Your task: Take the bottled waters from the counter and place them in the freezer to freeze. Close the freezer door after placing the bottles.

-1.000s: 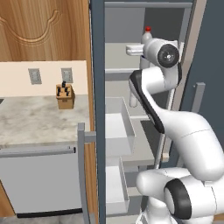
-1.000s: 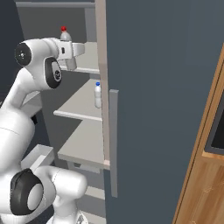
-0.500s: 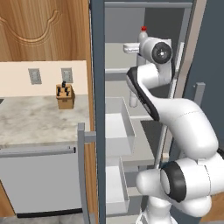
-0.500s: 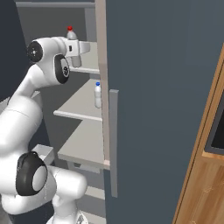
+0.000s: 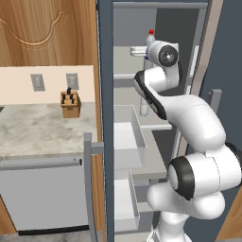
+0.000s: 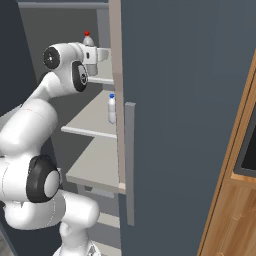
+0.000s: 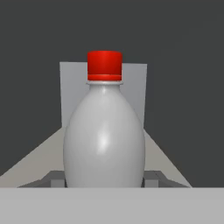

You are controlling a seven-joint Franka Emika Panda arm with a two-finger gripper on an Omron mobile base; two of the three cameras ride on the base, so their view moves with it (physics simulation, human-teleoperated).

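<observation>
While the gripper (image 7: 105, 180) is clamping the red-capped bottle (image 7: 104, 131) upright over an upper shelf (image 6: 100, 79) inside the freezer (image 5: 142, 28), the blue-capped bottle (image 6: 112, 108) is standing on the shelf below, beyond the open freezer door (image 6: 185, 115).

Middle freezer shelf (image 6: 87, 127) carries the blue-capped bottle (image 6: 112, 108), standing upright near its front edge. Over on the counter (image 5: 42, 130), a wooden knife block (image 5: 70, 104) sits by the wall.
</observation>
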